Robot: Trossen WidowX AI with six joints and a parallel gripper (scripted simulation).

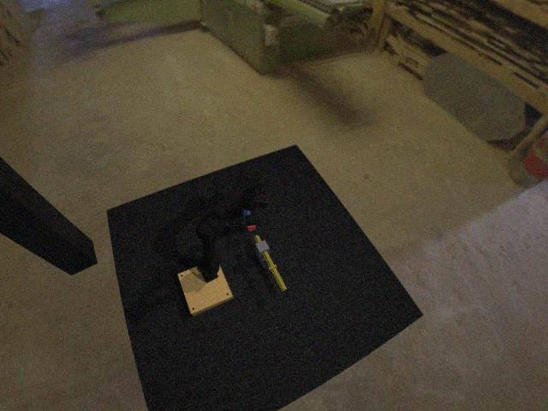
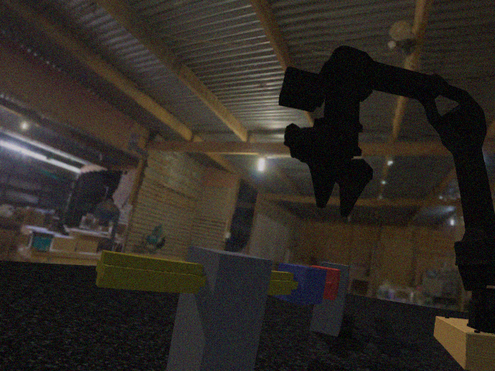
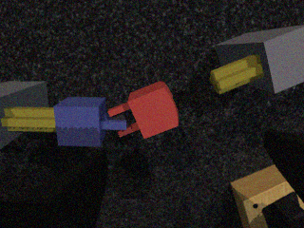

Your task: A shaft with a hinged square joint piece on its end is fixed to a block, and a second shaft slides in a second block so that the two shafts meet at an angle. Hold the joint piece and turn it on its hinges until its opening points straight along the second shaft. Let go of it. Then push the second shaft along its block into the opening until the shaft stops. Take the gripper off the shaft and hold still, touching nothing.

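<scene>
The red joint piece (image 1: 251,228) (image 2: 332,282) (image 3: 159,114) hangs on hinges from the blue piece (image 1: 247,213) (image 2: 303,283) (image 3: 81,123) on the fixed yellow shaft (image 2: 151,275) (image 3: 30,119), which is held by a grey block (image 2: 236,311) (image 3: 19,92). In the wrist view the red piece is tilted and looks roughly in line with the second yellow shaft (image 1: 278,278) (image 3: 235,75). A gap parts them. That shaft passes through the second grey block (image 1: 263,246) (image 2: 332,315) (image 3: 287,59). My gripper (image 2: 333,211) is open, empty and above the joint, touching nothing. The inside of the opening is hidden.
The arm's wooden base plate (image 1: 210,298) (image 2: 459,335) (image 3: 261,187) stands on the black mat (image 1: 336,300), to one side of the shafts. The arm hides the fixed block in the top view. A dark beam (image 1: 44,221) shows left of the mat there.
</scene>
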